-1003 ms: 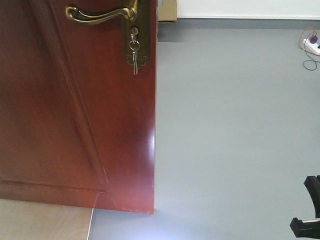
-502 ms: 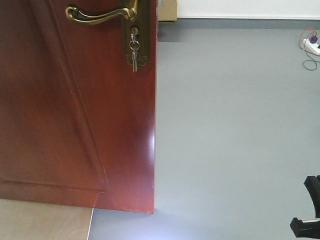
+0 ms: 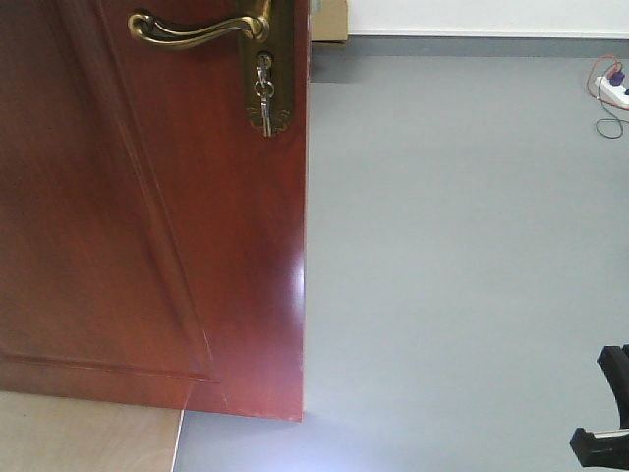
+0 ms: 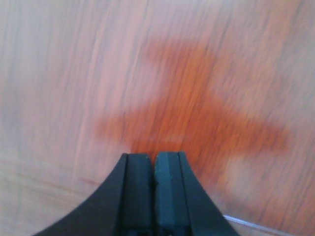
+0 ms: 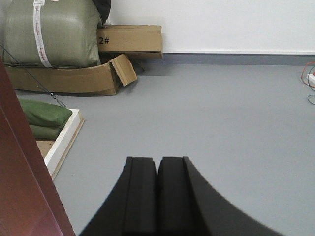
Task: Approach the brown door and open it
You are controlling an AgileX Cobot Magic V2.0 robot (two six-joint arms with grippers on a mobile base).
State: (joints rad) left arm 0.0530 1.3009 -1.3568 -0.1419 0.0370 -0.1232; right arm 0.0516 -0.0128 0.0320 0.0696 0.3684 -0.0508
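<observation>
Door (image 3: 147,216) is reached and judged partly open: its free edge is seen with grey floor (image 3: 462,246) beyond. The panel fills the view just ahead of the left gripper (image 4: 153,162), pads pressed together, nothing held. Right gripper (image 5: 157,167) likewise closed and empty, door edge to its left. Handle (image 3: 192,29) and keys (image 3: 263,98) untouched; wider swing judged remaining.

Only legible txt: "2#" on cardboard box (image 5: 130,39) by wall.
</observation>
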